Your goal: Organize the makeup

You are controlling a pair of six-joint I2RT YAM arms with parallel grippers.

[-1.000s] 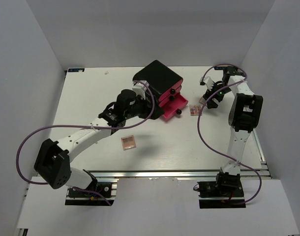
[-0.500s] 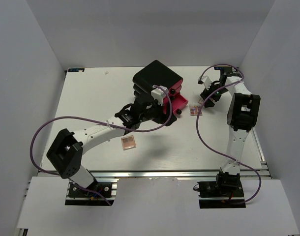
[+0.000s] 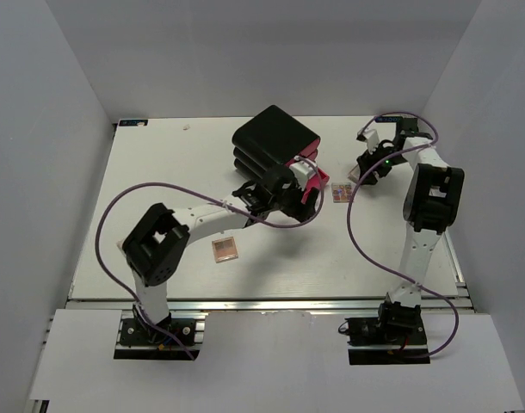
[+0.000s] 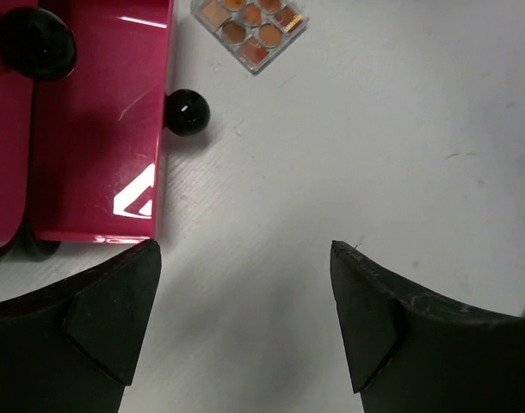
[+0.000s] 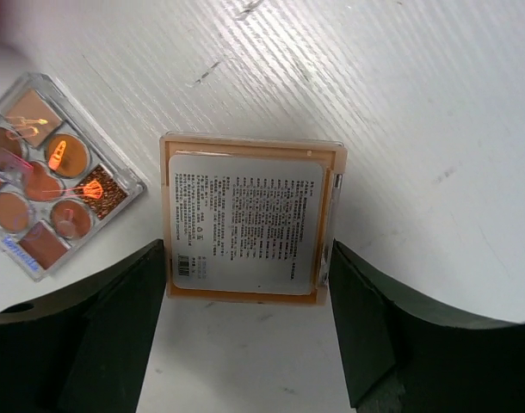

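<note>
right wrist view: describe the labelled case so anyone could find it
Right of the black, pink-fronted drawer box, the right hand hovers. Between its fingers lies a tan square case, printed label up; the palette beside it is clear.

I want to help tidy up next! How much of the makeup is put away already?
Hardly any yet. Done: the pink drawer is pulled out, and the part in view is empty. In hand: the right tool has a finger on each side of the tan compact; a firm grip isn't clear. The left tool hangs open by the drawer. Left: that compact, the clear palette beside it and the square palette lying apart.
</note>
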